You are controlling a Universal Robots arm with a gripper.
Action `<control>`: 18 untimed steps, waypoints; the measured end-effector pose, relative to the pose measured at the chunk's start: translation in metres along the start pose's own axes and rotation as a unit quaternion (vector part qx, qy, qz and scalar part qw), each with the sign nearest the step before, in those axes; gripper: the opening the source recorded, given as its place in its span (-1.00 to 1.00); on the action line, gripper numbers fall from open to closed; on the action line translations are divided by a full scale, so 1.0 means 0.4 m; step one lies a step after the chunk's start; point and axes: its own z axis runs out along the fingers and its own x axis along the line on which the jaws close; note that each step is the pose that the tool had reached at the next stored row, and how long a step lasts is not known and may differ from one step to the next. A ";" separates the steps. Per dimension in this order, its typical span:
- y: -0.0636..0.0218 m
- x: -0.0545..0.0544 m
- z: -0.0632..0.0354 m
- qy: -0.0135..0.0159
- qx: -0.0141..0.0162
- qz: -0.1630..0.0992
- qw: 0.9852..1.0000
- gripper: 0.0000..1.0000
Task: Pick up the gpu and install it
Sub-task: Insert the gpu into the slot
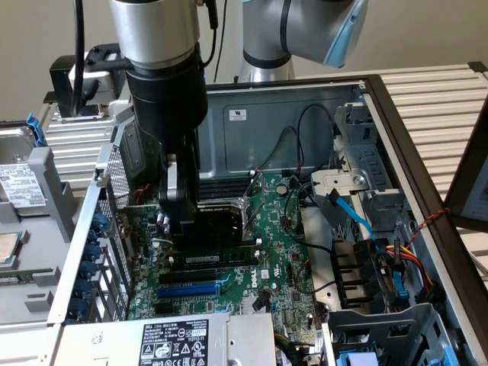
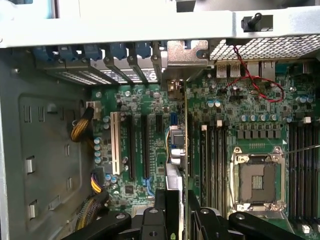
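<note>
The gpu [image 1: 221, 221], a black shroud on a green board, stands on edge over the motherboard [image 1: 282, 259] inside the open computer case. My gripper [image 1: 181, 229] comes down from above and is shut on the card's upper edge. In the wrist view the gpu [image 2: 176, 165] shows edge-on between my two black fingers [image 2: 161, 205], and the gripper [image 2: 177, 202] clamps it. The card's metal bracket [image 2: 187, 55] sits against the case's rear slot openings. I cannot tell how deep, if at all, its lower edge sits in an expansion slot.
A white slot [image 2: 115, 142] and black slots [image 2: 145, 145] lie beside the card, the open CPU socket [image 2: 257, 180] on its other side. A grey power supply [image 1: 175, 343] stands at the front. Cables [image 1: 351, 213] and a drive cage [image 1: 381, 328] crowd the exterior view's right.
</note>
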 end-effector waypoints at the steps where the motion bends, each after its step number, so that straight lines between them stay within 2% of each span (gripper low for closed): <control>1: 0.001 0.000 0.004 0.000 0.000 0.000 1.000 -0.46; 10: 0.005 -0.004 0.022 0.000 0.000 -0.001 1.000 -0.46; 18: 0.005 -0.007 0.024 0.000 0.000 -0.003 1.000 -0.46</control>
